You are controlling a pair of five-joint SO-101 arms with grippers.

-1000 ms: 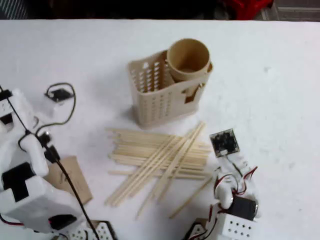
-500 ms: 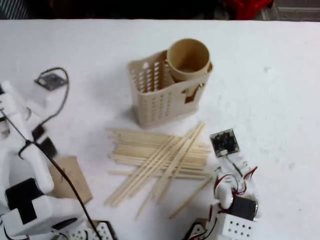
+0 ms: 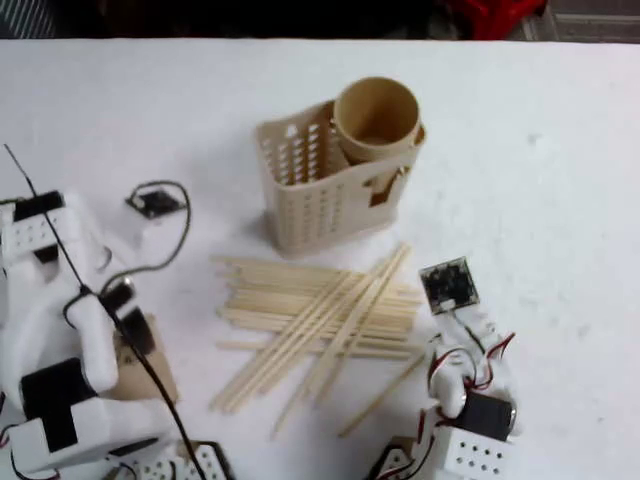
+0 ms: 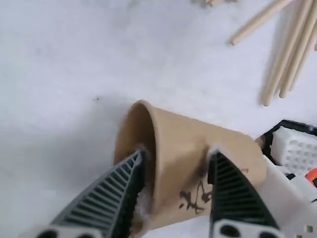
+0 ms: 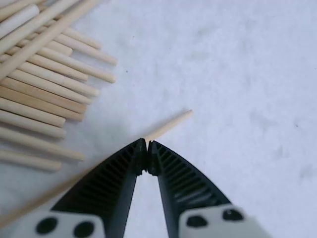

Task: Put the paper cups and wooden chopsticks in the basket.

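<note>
Paper cup [image 4: 188, 134] is seen lying on its side between the parted fingers of the left gripper [image 4: 177, 158], its mouth by one finger; the right gripper [image 5: 147, 148] is held closed over the wooden chopsticks [image 5: 44, 84].

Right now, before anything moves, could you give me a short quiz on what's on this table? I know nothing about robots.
1. True or false: the right pincer is shut.
2. The brown paper cup by the left pincer is: A) standing upright, B) lying on its side on the white table, C) hanging in mid-air.
3. Fill in: the pale wooden chopsticks lie ___ the beige slotted plastic basket.
Key: 1 true; 2 B; 3 outside.
</note>
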